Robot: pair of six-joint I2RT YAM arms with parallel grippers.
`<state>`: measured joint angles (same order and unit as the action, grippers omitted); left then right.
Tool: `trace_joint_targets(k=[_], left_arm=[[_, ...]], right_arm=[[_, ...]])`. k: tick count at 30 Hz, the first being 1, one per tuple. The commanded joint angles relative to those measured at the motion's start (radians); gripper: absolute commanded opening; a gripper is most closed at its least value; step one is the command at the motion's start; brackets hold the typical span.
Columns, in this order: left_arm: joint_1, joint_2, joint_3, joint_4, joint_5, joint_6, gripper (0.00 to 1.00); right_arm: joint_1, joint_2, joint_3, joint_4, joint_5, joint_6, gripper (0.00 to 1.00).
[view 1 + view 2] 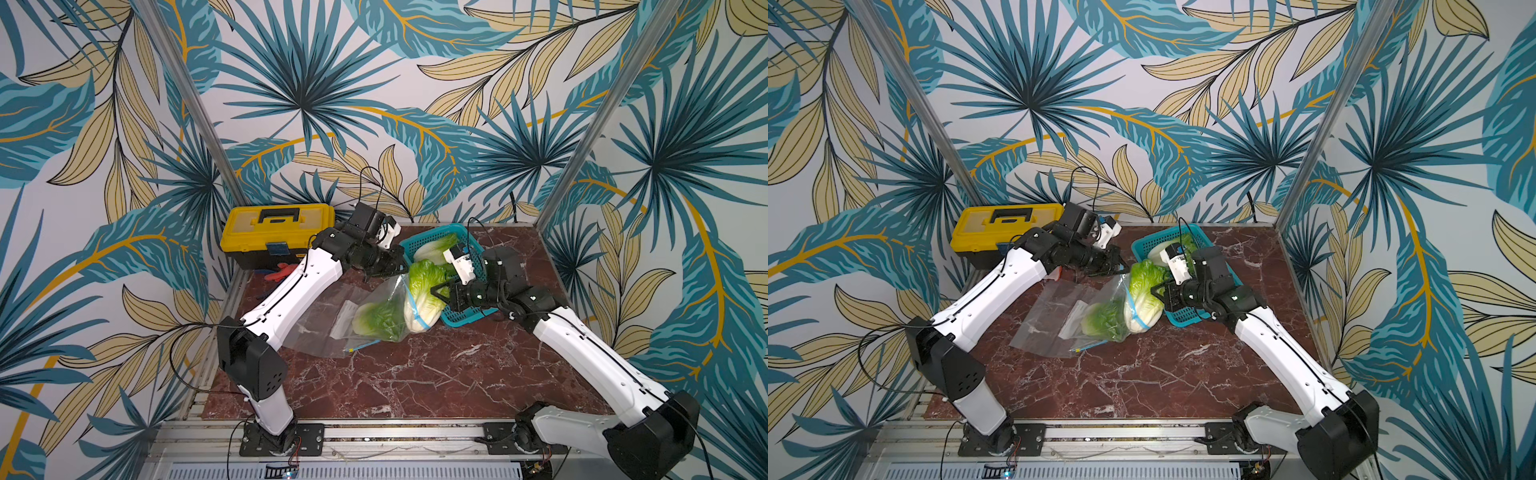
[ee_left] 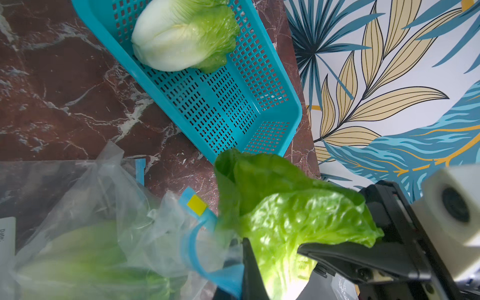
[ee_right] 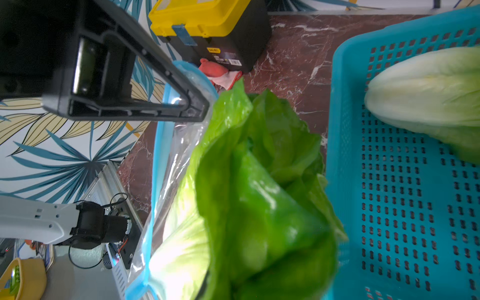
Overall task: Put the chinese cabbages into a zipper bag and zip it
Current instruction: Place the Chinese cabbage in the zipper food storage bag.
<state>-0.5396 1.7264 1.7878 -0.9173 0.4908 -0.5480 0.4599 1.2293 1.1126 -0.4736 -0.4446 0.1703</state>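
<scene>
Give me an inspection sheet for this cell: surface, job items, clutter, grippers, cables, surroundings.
Surface: marbled tabletop, no spills seen.
Job's things: zipper bag unzipped, first cabbage inside; second cabbage base-first in the mouth, leaves out; third cabbage in teal basket.
Clutter: yellow toolbox at far corner, red-white rag beside it.
Grippers: left gripper shut on the bag's rim; right gripper shut on second cabbage's leaves.
Cables: black cables loop off both arms, none seen on the bag.
Surroundings: leaf-print walls, aluminium posts.
</scene>
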Motion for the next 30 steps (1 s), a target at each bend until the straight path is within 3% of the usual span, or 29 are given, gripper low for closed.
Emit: trace_joint_targets(k=[1, 6, 15, 18, 20, 24, 27, 30], left_arm=[[0.027, 0.033, 0.073, 0.052, -0.037, -0.011, 0.00], [0.011, 0.075, 0.146, 0.052, 0.007, -0.017, 0.00], [-0.072, 0.072, 0.123, 0.054, 0.102, 0.012, 0.00], [-0.071, 0.054, 0.086, 0.054, 0.131, 0.035, 0.00], [-0.064, 0.031, 0.054, 0.053, 0.115, 0.066, 0.00], [-0.007, -0.001, 0.023, 0.054, 0.137, 0.077, 0.00], [0.030, -0.022, 0.022, 0.062, 0.161, 0.074, 0.00], [0.064, -0.036, 0.029, 0.091, 0.214, 0.027, 0.00]], right_arm=[[0.046, 0.034, 0.009, -0.118, -0.106, -0.085, 0.00], [0.115, 0.150, 0.076, -0.194, -0.051, -0.121, 0.00], [0.133, 0.254, 0.159, -0.060, 0.034, 0.175, 0.00], [0.144, 0.273, 0.178, 0.006, -0.002, 0.307, 0.09], [0.147, 0.282, 0.192, 0.028, -0.060, 0.372, 0.25], [0.140, 0.264, 0.196, 0.052, -0.130, 0.425, 0.45], [0.129, 0.236, 0.204, 0.061, -0.172, 0.454, 0.55], [0.099, 0.202, 0.201, 0.080, -0.203, 0.496, 0.58]])
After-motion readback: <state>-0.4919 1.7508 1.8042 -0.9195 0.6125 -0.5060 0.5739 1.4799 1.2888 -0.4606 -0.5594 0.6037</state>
